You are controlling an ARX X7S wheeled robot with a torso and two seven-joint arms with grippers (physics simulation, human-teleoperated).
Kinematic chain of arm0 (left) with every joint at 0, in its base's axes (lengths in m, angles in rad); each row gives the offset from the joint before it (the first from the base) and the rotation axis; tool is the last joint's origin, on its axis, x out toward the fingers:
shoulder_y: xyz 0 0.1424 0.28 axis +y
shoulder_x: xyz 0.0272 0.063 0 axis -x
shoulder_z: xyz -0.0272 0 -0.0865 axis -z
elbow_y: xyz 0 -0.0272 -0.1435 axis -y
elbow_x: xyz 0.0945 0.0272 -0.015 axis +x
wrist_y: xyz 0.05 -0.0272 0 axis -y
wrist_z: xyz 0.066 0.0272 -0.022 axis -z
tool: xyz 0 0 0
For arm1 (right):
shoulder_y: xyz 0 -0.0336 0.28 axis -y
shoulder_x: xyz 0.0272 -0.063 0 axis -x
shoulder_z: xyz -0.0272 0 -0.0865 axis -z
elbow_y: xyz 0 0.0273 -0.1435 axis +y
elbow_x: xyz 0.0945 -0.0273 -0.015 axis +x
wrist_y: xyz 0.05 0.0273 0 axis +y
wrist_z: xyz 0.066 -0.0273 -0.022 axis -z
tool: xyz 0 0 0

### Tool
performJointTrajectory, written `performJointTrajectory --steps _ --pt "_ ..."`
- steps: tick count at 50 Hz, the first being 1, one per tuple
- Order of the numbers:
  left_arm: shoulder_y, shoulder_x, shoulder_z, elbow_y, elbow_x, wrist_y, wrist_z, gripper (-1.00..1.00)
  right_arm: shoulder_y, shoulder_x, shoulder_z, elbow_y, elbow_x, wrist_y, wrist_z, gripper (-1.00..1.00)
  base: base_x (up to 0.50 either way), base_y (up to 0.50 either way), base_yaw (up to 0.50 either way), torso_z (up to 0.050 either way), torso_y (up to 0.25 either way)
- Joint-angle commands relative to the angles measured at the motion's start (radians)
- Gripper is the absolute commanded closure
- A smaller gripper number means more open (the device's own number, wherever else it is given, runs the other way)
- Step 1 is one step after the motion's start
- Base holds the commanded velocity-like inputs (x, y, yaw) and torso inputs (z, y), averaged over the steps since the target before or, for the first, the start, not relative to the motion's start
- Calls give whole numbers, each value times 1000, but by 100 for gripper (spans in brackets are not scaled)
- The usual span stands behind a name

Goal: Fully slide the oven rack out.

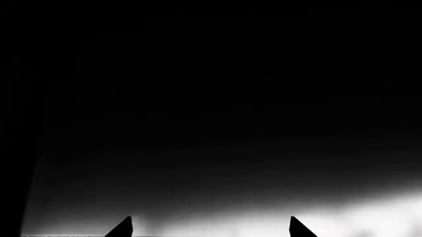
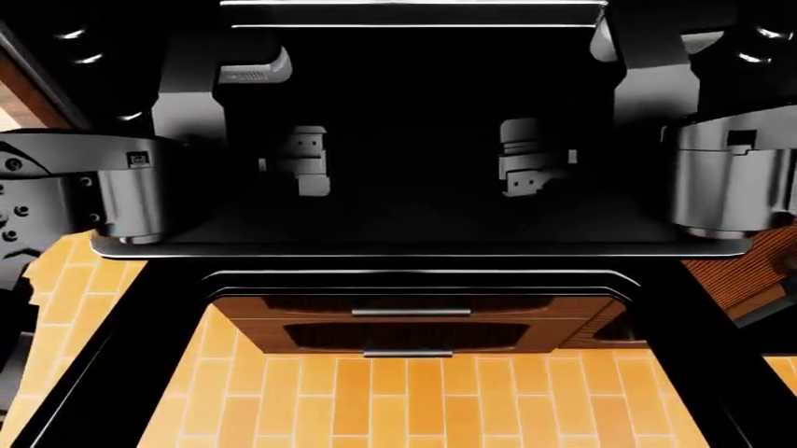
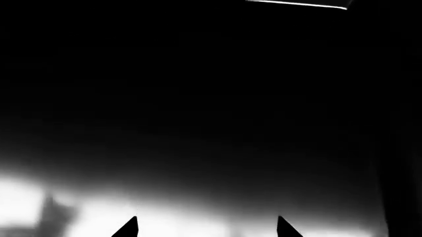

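Oven rack (image 2: 412,219): at the wide, glossy black oven mouth, with a thin silvery rim above the lowered oven door (image 2: 75,373), whose see-through pane shows the orange floor (image 2: 412,392) and a wooden drawer front (image 2: 412,322) beneath. How far along its travel, if slid out at all, and whether fully out, impossible to say.

Left gripper (image 2: 299,159) and right gripper (image 2: 529,159): faintly lit in the head view, both at the dark oven mouth, each well in from its own side. Perhaps mirrored in the sheen rather than seen directly; hard to tell.

In each wrist view, two dark fingertips (image 1: 122,228) (image 3: 128,228) well apart against a bright reflective surface, nothing between them. So both spread wide, gripping nothing. Probably placed symmetrically to pull evenly and keep the shelf from skewing on its runners.

Bulky arm joints flanking the oven mouth at both lower corners, just above the rim.
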Motion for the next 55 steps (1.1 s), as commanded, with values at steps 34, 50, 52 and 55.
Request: performJointTrajectory --steps 34,50,52,55 --pt "110 -21 59 -6 9 -13 -14 -100 -188 52 -32 -31 53 -57 17 -100 0 0 0 0 0" --pt "147 -27 64 -11 3 -1 -13 -100 -227 56 -41 -32 40 -72 -8 -100 0 0 0 0 0" --pt "155 -28 65 -12 5 4 -10 -100 -230 56 -43 -32 30 -72 -16 -100 0 0 0 0 0" --pt "166 -28 66 -13 9 10 -5 -100 -235 58 -45 -32 20 -73 -24 -100 0 0 0 0 -6"
